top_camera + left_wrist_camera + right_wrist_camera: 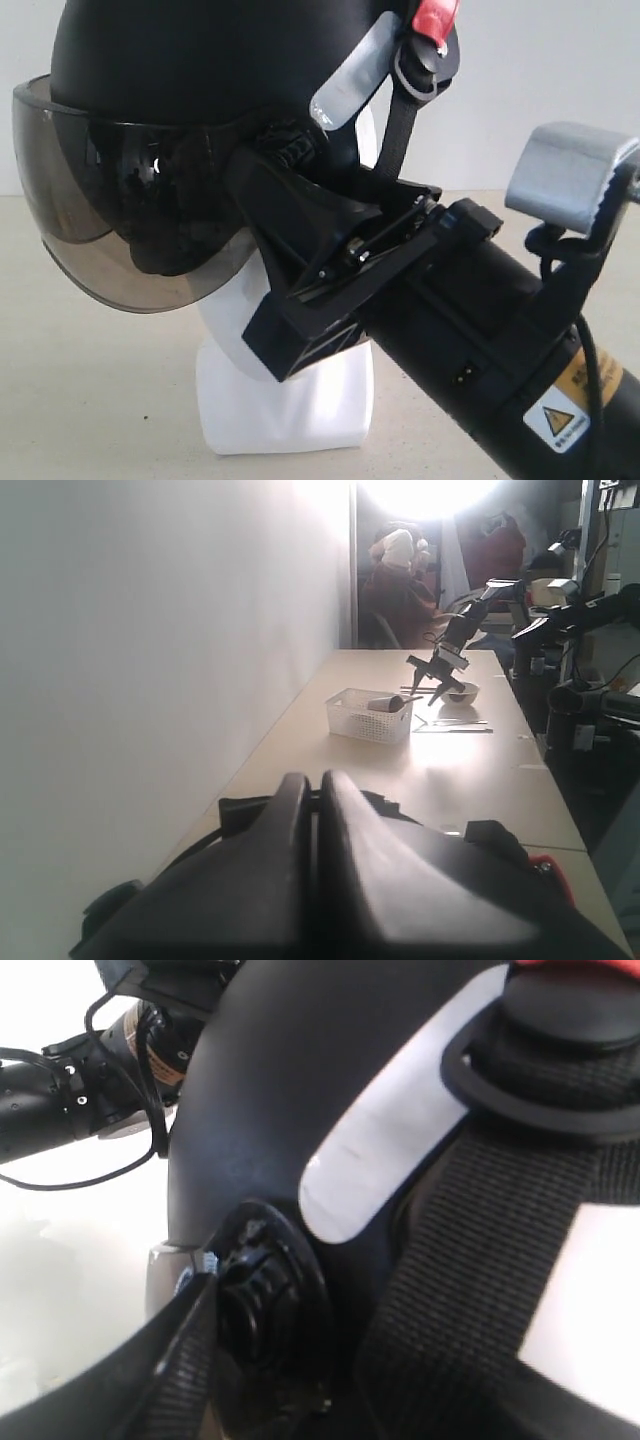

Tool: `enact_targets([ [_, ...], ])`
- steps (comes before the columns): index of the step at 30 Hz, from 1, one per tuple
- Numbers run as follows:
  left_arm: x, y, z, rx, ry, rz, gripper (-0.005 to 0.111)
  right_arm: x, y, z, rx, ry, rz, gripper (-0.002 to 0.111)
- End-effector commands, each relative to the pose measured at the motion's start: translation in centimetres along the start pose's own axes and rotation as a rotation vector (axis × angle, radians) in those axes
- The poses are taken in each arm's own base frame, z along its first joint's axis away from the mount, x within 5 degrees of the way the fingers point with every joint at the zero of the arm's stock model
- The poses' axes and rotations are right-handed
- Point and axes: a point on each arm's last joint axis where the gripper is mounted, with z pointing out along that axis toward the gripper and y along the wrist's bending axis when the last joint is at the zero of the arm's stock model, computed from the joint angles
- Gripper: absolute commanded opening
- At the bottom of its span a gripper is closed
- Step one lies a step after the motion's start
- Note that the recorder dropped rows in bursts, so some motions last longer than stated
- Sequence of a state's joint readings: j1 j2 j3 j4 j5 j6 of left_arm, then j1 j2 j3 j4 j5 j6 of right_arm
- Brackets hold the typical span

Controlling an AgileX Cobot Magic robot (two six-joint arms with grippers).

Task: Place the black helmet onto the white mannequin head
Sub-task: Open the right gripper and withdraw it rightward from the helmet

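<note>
The right gripper (285,170) is set wide against the side of the black helmet (200,50), by the visor pivot. Whether the rim is clamped cannot be told. The helmet is seated on the white mannequin head (290,400), which is stood on the table (80,380). The left gripper (312,785) is pressed closed on nothing, and a white basket (370,715) is seen beyond it.

The black helmet (200,60) and its dark visor (110,200) cover the top of the white mannequin head (290,400). The right arm (500,340) blocks that side. Under the visor, the table (90,400) is bare, with room to pass.
</note>
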State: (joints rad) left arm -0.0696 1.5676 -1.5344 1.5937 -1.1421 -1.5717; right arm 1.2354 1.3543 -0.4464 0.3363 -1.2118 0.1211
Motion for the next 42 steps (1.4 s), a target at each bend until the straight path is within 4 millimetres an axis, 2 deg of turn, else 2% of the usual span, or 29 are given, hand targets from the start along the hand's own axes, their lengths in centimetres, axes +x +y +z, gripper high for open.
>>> enact_targets([
  [1,3.8,0.7,0.9,0.056,0.169,-0.014,0.005,-0.5,-4.1,-0.8,0.385,-0.030,-0.045,0.000],
  [8,4.4,0.2,2.1,0.098,0.174,-0.015,0.005,-0.5,-4.6,-1.1,0.443,-0.022,-0.074,0.000],
  [15,4.4,0.1,2.3,0.104,0.174,-0.016,0.005,-0.6,-5.1,-1.4,0.510,-0.011,-0.108,0.000],
  [22,4.5,0.1,2.4,0.114,0.175,-0.020,0.005,-2.0,-5.6,-2.2,0.604,-0.010,-0.201,0.000],
  [24,4.9,0.0,2.8,0.128,0.180,-0.029,0.005,-2.2,-6.0,-3.5,0.616,0.003,-0.217,0.000],
  [27,5.5,-0.2,3.3,0.163,0.185,-0.046,0.005,-2.1,-7.2,-6.8,0.649,0.017,-0.169,0.000],
  [28,5.5,-0.2,3.4,0.169,0.187,-0.060,0.005,-2.2,-7.2,-7.2,0.648,0.012,-0.166,0.000],
  [30,5.5,-0.2,3.3,0.172,0.189,-0.083,0.005,-3.2,-7.1,-7.8,0.638,-0.019,-0.176,0.000],
  [35,7.1,-0.6,3.5,0.184,0.212,-0.133,0.005,-6.5,-6.1,-8.7,0.539,-0.142,-0.244,0.000],
  [37,7.2,-1.0,3.9,0.199,0.214,-0.135,0.005,-7.4,-5.6,-9.2,0.493,-0.145,-0.281,0.000],
  [40,7.1,-1.2,4.1,0.209,0.214,-0.134,0.005,-8.8,-5.5,-10.3,0.482,-0.164,-0.245,0.000],
  [42,7.1,-1.3,4.2,0.210,0.214,-0.134,0.005,-9.3,-5.0,-10.5,0.428,-0.098,-0.209,0.000],
])
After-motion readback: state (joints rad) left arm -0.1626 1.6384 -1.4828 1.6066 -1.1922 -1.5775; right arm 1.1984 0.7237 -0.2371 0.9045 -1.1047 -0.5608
